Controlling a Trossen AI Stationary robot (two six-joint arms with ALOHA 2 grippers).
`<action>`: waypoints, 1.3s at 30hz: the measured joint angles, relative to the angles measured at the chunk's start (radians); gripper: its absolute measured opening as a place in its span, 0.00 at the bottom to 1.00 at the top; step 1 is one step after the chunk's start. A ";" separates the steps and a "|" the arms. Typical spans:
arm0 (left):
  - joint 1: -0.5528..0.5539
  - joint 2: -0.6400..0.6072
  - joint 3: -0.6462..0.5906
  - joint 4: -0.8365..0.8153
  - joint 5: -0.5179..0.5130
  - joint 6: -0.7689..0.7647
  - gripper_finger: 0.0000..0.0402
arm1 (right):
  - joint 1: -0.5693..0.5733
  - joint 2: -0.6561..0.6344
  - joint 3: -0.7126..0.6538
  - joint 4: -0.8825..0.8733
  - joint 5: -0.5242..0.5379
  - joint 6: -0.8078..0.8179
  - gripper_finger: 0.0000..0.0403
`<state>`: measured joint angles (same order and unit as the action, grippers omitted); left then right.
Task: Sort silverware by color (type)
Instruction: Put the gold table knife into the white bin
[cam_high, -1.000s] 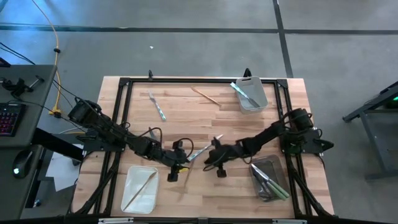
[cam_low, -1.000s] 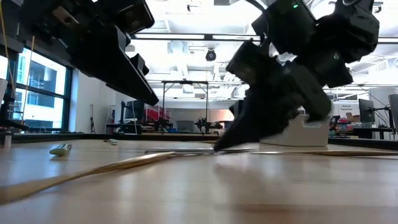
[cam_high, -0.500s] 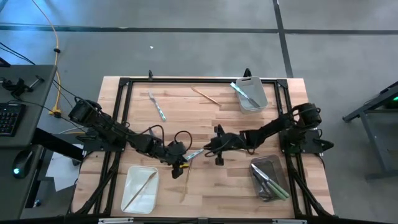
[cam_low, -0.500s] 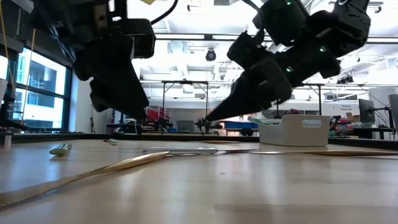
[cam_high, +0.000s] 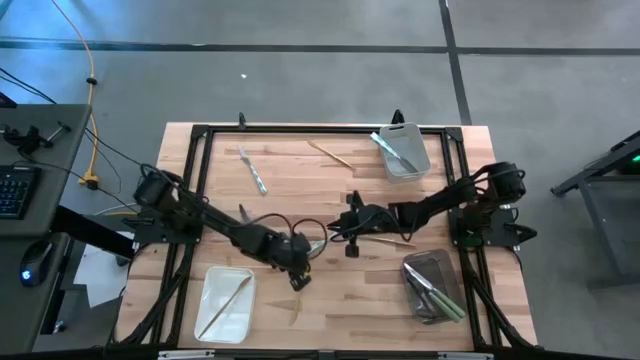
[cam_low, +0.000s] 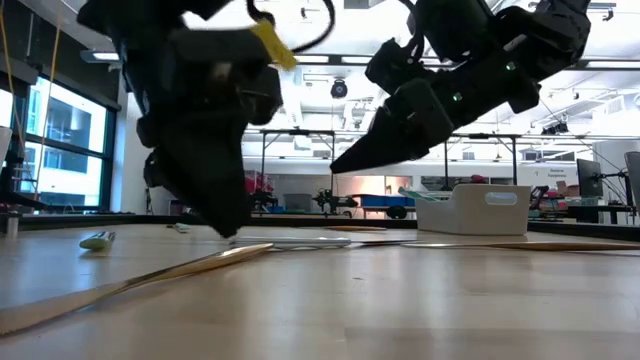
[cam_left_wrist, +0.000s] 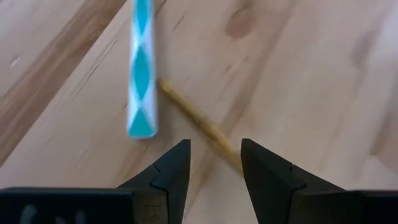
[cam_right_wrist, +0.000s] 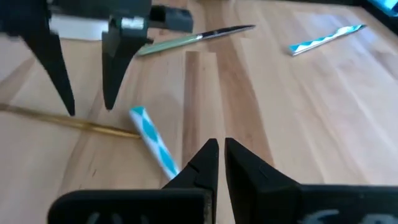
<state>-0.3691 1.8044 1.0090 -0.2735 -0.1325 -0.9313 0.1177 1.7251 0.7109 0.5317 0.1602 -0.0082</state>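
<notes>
A light-blue-handled utensil (cam_high: 318, 243) lies flat on the wood mid-table, and its handle end (cam_left_wrist: 142, 68) shows in the left wrist view. A gold utensil (cam_left_wrist: 198, 123) lies beside it and runs toward the table's near edge (cam_high: 297, 300). My left gripper (cam_left_wrist: 214, 158) hangs open just above the gold utensil's end, fingers pointing steeply down (cam_low: 232, 228). It touches nothing that I can see. My right gripper (cam_right_wrist: 219, 152) is shut and empty. It is raised above the table (cam_low: 338, 166), to the right of the blue utensil.
A far-right tray (cam_high: 405, 165) holds blue utensils, a near-right tray (cam_high: 440, 268) green ones, and a near-left tray (cam_high: 215, 310) a gold one. Loose on the wood lie a blue utensil (cam_high: 252, 168), a gold one (cam_high: 330, 153) and a gold one (cam_high: 388, 240) under the right arm.
My left gripper has come down close to the wood beside the blue handle, rolling about its own axis. My right gripper has lifted its shut tips off the table and moved toward the far edge.
</notes>
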 joint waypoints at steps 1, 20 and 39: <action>0.000 0.015 0.023 -0.036 -0.001 -0.009 0.33 | -0.006 -0.008 0.000 -0.006 0.001 0.000 0.03; 0.003 0.117 0.117 -0.124 -0.020 0.002 0.28 | -0.116 -0.242 0.000 -0.143 0.030 -0.108 0.03; -0.027 0.120 0.114 -0.121 0.094 0.175 0.02 | -0.160 -0.339 0.001 -0.170 0.028 -0.123 0.03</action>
<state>-0.3961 1.9244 1.1229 -0.3947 -0.0382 -0.7563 -0.0418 1.3861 0.7120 0.3622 0.1882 -0.1313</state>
